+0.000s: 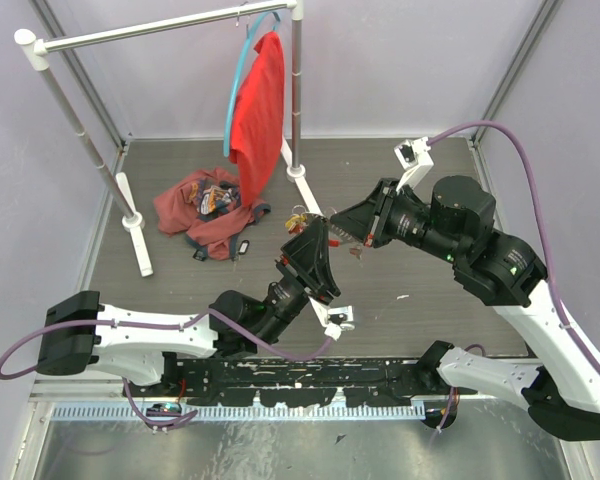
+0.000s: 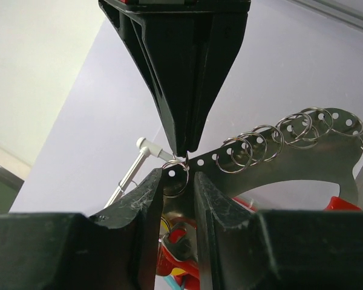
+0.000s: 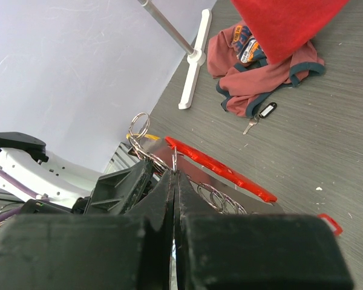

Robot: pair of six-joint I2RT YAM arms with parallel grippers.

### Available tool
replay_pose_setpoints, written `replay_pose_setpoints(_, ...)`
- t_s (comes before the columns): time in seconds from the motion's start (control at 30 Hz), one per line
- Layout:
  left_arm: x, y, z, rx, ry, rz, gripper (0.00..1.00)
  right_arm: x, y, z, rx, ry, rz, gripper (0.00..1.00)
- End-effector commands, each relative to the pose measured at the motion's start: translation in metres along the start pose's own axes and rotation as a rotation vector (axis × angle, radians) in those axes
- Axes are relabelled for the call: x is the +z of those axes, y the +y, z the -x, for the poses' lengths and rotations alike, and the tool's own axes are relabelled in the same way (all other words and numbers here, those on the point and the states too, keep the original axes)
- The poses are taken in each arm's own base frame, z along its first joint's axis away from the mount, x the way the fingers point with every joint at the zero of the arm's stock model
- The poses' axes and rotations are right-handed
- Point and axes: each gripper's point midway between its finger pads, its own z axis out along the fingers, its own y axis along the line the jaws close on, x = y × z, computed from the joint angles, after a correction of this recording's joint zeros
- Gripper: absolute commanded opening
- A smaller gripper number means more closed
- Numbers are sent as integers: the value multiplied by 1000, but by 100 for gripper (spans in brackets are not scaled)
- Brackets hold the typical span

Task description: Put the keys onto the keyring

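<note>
Left gripper (image 2: 178, 184) slightly open around holed metal plate (image 2: 336, 142), held mid-air. Small keyring (image 2: 174, 179) threaded through plate's end hole, between my left fingers. Right gripper (image 2: 185, 151) pinched shut on keyring's top. Spare rings (image 2: 245, 152) further right along plate.

Red shirt (image 1: 260, 110) on a light blue hanger (image 1: 236, 80), white rack (image 1: 150, 30), faded red garment (image 1: 185, 210) with teal trim on grey wood-grain desk (image 1: 430, 290), black left tool (image 2: 177, 184), black right tool (image 3: 174, 180), silver keyring (image 2: 171, 163), silver hole-dotted plate (image 2: 327, 148), red strap (image 3: 218, 166), purple cables (image 1: 490, 124), white arms (image 1: 150, 335), lilac walls (image 1: 380, 60)
</note>
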Motion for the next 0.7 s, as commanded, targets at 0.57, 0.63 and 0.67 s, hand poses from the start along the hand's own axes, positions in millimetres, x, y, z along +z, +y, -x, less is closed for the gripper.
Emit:
replay_pose_setpoints(0.57,7,40,-7,-40,23,117,15,-5,14,13,-26,-53,61,1)
replay_pose_setpoints(0.63,7,40,-7,-37,23,118,12,-4,13,12,-28,-51,60,0)
replay_pose_setpoints(0.67,7,41,-7,-35,22,120,11,-4,13,12,-27,-52,58,0)
